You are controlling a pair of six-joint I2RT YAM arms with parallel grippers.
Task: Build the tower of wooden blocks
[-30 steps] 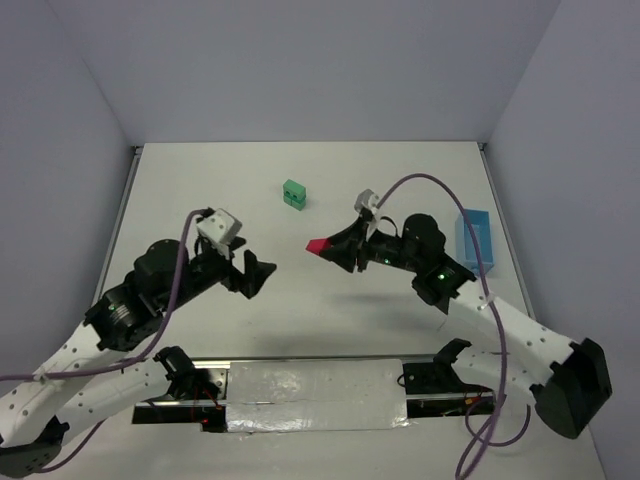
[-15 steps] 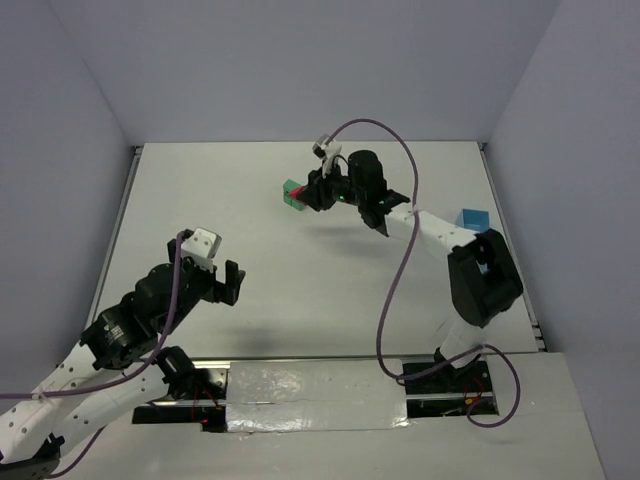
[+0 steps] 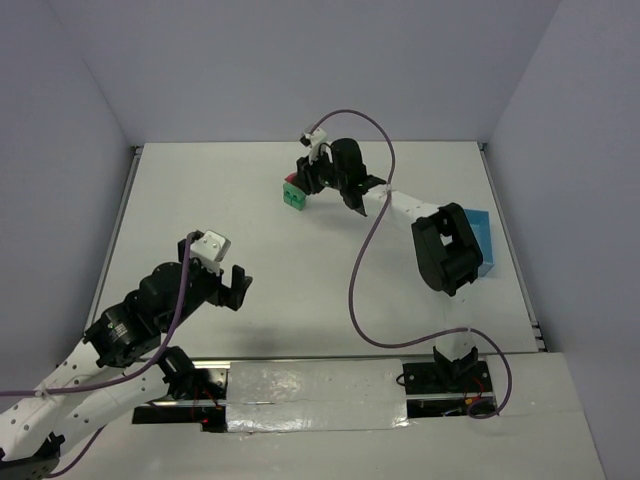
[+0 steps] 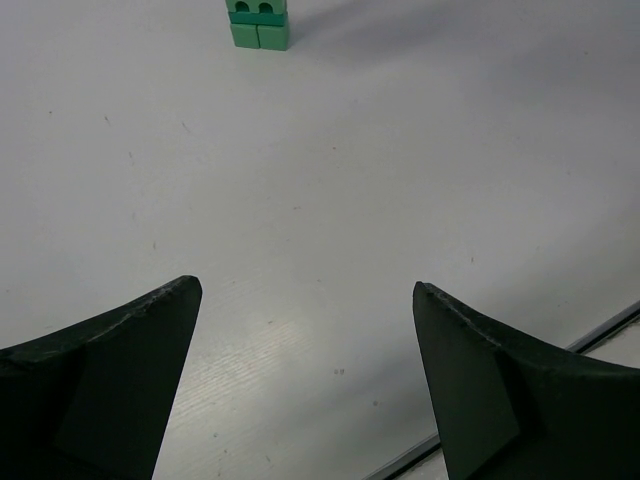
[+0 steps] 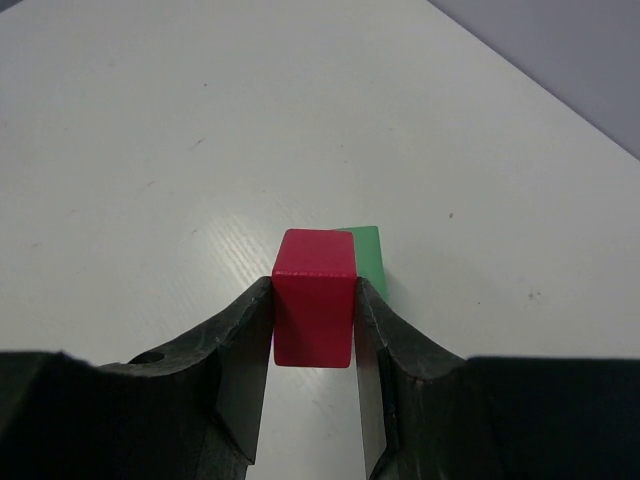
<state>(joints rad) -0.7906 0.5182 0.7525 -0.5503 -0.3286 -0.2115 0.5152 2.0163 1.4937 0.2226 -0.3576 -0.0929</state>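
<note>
A short stack of green blocks (image 3: 295,196) stands at the far middle of the table; it also shows at the top of the left wrist view (image 4: 259,22). My right gripper (image 3: 303,180) is stretched out over it, shut on the red wedge (image 5: 314,297), which I hold just above the stack. A green block (image 5: 366,255) peeks out behind the wedge in the right wrist view. A sliver of red (image 3: 290,181) shows at the stack's left top. My left gripper (image 3: 238,283) is open and empty, low over the table's near left, far from the stack.
A light blue rectangular tray (image 3: 480,240) lies at the right side of the table, partly behind the right arm. The right arm's purple cable (image 3: 365,245) loops over the table's middle right. Grey walls close in the table at left, back and right.
My right gripper has carried the red wedge from the table's middle to the far side, over the green stack. My left gripper has drawn back toward the near left.
</note>
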